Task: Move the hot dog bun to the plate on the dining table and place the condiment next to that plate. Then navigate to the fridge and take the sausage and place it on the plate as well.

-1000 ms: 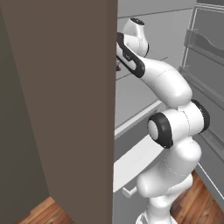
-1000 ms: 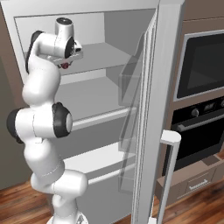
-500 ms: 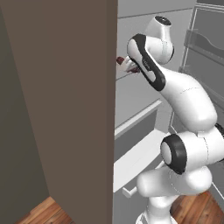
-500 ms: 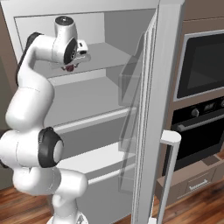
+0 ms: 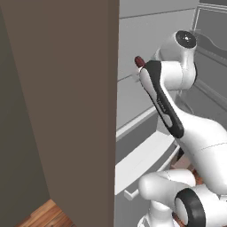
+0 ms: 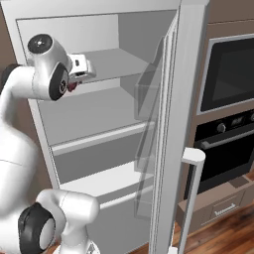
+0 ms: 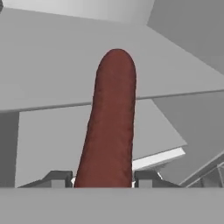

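Observation:
A dark red sausage [image 7: 111, 122] stands up between my two finger tips [image 7: 59, 178], and my gripper [image 7: 105, 180] is shut on its lower end. Behind it lie the grey shelves of the open fridge [image 6: 94, 106]. In the left base view the sausage's tip [image 5: 139, 61] pokes out just past the edge of the brown panel, above my forearm. In the right base view a sliver of the sausage [image 6: 73, 87] shows under my white hand [image 6: 82, 68], at upper-shelf height. The bun, condiment and plate are out of view.
A tall brown cabinet panel [image 5: 66, 102] stands close on the left of the arm. The fridge door [image 6: 171, 124] hangs open to the right with clear bins [image 6: 149, 94]. A built-in oven [image 6: 225, 99] sits beyond it. A white drawer [image 5: 142, 159] juts out low in the fridge.
The arm has swung and folded, its elbow dropping low. The hand with the sausage has shifted a little away from the brown panel. The grip has stayed shut on the sausage.

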